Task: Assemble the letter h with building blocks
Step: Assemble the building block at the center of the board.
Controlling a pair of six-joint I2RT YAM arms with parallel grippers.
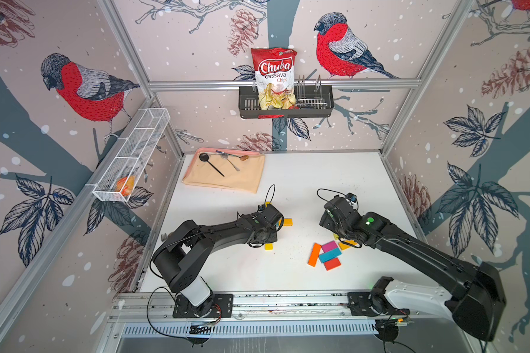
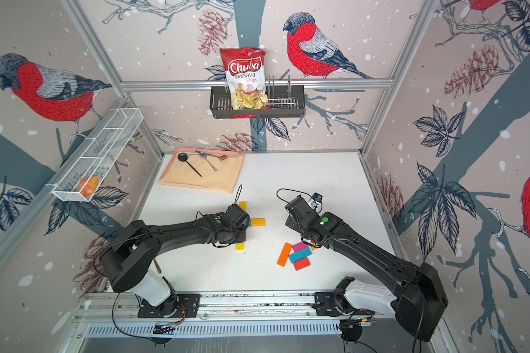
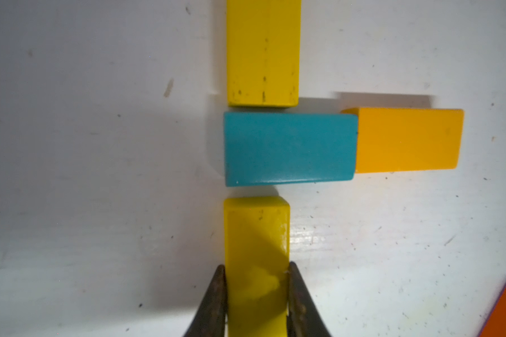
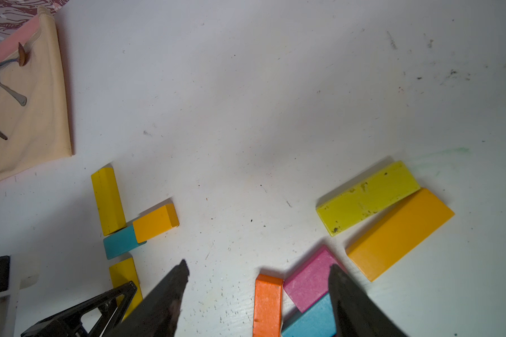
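Bullfinch-and-pinecone wallpaper (image 1: 343, 49) covers three walls (image 1: 28, 171) behind aluminium rails (image 1: 196, 84); the scuffed white worktop (image 1: 318, 174) is evenly lit.

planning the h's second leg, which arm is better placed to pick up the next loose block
Right, most likely. The right tool is open and empty beside the loose magenta block and orange block. The left tool is shut on the yellow block at the letter's stem, so it is busy.
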